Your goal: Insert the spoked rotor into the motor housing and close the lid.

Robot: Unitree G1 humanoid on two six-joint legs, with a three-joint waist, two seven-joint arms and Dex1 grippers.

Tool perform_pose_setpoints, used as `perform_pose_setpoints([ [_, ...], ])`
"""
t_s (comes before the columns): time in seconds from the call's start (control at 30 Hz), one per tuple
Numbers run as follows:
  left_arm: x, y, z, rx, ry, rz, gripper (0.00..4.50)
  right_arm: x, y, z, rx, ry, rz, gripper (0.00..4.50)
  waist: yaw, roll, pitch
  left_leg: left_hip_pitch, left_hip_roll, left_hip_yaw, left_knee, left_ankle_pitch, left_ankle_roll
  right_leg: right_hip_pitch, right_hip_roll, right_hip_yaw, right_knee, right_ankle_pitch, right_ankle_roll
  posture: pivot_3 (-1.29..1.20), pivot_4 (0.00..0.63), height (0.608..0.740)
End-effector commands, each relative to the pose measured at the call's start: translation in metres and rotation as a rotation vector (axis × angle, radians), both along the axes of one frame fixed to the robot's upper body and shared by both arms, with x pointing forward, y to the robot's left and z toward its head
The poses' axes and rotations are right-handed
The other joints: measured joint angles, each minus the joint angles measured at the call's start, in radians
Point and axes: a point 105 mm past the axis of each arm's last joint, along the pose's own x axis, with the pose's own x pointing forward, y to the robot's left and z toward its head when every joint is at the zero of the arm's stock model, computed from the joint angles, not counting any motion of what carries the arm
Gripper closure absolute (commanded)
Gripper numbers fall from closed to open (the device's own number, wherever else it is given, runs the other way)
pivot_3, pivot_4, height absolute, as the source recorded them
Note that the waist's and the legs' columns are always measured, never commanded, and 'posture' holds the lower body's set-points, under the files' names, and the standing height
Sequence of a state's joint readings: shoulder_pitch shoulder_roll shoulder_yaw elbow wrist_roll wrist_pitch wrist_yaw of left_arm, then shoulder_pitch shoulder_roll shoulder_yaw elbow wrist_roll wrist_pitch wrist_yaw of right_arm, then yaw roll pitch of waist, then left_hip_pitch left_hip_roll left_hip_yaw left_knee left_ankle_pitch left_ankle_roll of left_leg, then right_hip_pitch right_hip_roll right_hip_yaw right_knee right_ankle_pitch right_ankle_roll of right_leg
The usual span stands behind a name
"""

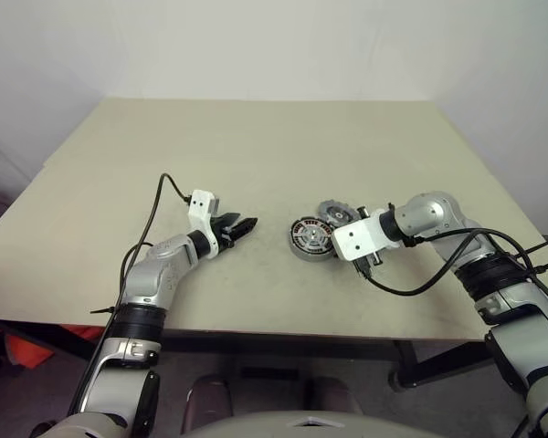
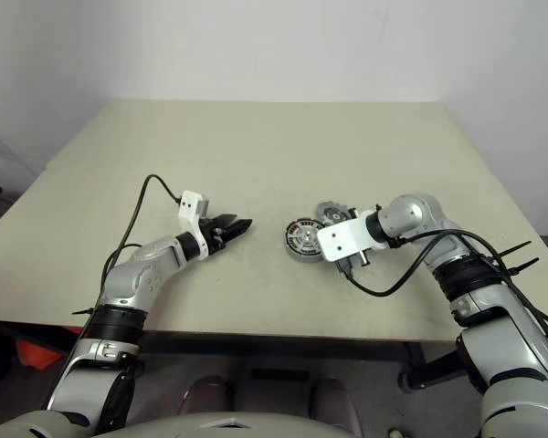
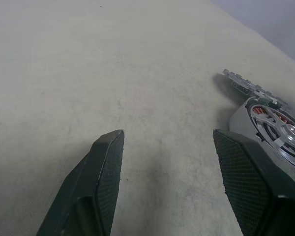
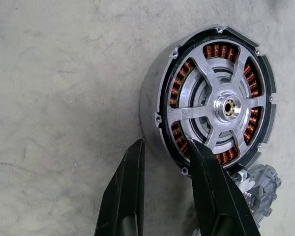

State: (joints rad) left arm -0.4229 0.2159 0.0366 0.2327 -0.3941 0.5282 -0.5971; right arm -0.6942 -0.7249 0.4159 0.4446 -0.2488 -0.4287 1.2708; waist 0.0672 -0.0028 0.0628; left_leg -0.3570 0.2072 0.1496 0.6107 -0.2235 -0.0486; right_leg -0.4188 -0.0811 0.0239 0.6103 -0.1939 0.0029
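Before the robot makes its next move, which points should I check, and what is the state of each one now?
1. Spoked rotor seated in the motor housing: ok, its spokes lie over the copper windings.
2. Housing closed: not ok, the rotor face is uncovered.
3. Left gripper free: ok, open, empty, beside the housing.
4. Right gripper placed: ok, open at the housing's rim; whether it touches, cannot tell.
5. Lid found: cannot tell; a toothed grey part lies just behind the housing, and it may or may not be the lid.
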Motion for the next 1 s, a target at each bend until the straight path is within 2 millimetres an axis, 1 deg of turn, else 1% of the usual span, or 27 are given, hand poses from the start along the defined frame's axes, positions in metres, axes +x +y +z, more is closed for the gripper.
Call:
perform_pose_setpoints([
  [0.03,0.002,0.004,0.015,0.002,-0.066,0.013,1.47,-0.001,0.006,0.002,-0.006,-0.007,0.035,3.54,-0.001,0.000,0.000,0.000,0.000,0.000,0.000,0.000,0.000,0.000,0.000,0.000,0.000,0.000,0.000,0.00,0.000,0.740],
  [0.13,0.003,0.005,0.015,0.006,-0.067,0.015,1.47,0.003,0.010,0.006,0.012,-0.027,0.035,4.40,-0.005,-0.002,-0.001,0.000,0.001,0.000,0.000,0.000,0.000,0.001,0.001,0.000,0.001,0.000,0.000,0.00,0.000,0.740],
  [0.17,0.003,0.005,0.015,0.008,-0.067,0.015,1.47,0.004,0.011,0.008,0.019,-0.036,0.034,4.49,-0.005,-0.002,-0.001,0.000,0.001,0.000,0.000,0.000,-0.001,0.000,0.001,0.000,0.001,0.001,-0.001,0.00,0.000,0.740],
  [0.33,0.002,0.004,0.014,0.013,-0.067,0.012,1.47,0.008,0.015,0.011,0.040,-0.064,0.024,4.49,-0.008,-0.002,-0.001,0.001,0.001,0.000,0.001,-0.001,-0.003,0.000,0.001,0.001,0.002,0.001,-0.002,0.00,0.000,0.740],
  [0.5,0.002,0.004,0.013,0.017,-0.065,0.012,1.47,0.012,0.015,0.013,0.043,-0.082,0.004,4.49,-0.023,-0.002,-0.001,0.000,0.001,0.000,0.001,-0.001,-0.003,0.000,0.001,0.001,0.002,0.001,-0.002,0.00,0.000,0.740],
  [0.53,0.002,0.004,0.012,0.017,-0.064,0.012,1.47,0.014,0.016,0.016,0.057,-0.083,-0.007,4.49,-0.025,-0.002,-0.001,-0.001,0.001,0.000,0.001,-0.001,-0.003,0.000,0.001,0.001,0.002,0.001,-0.002,0.00,0.000,0.740],
  [0.63,0.001,0.003,0.011,0.018,-0.061,0.011,1.47,0.018,0.022,0.026,0.096,-0.087,-0.029,4.49,-0.027,-0.002,0.000,-0.002,0.001,0.000,0.001,-0.001,-0.003,0.000,0.001,0.001,0.002,0.001,-0.002,0.00,0.000,0.740],
  [0.73,0.001,0.002,0.011,0.018,-0.061,0.011,1.47,0.017,0.031,0.032,0.126,-0.074,-0.026,4.49,-0.026,-0.002,0.000,-0.002,0.001,0.000,0.001,-0.001,-0.003,-0.001,0.001,0.001,0.002,0.002,-0.002,0.00,0.000,0.740],
  [0.9,0.001,0.003,0.011,0.021,-0.060,0.015,1.47,0.013,0.045,0.032,0.156,-0.038,-0.026,4.49,-0.026,-0.002,0.000,-0.006,0.001,0.000,0.001,0.001,0.000,-0.006,0.001,0.000,0.002,0.002,-0.003,0.00,0.000,0.740],
  [1.0,0.000,0.004,0.010,0.022,-0.059,0.018,1.47,0.006,0.053,0.033,0.184,-0.008,-0.011,4.49,-0.024,-0.002,0.000,-0.008,0.001,0.000,0.001,0.001,0.001,-0.008,0.001,-0.001,0.001,0.002,-0.003,0.00,0.000,0.740],
])
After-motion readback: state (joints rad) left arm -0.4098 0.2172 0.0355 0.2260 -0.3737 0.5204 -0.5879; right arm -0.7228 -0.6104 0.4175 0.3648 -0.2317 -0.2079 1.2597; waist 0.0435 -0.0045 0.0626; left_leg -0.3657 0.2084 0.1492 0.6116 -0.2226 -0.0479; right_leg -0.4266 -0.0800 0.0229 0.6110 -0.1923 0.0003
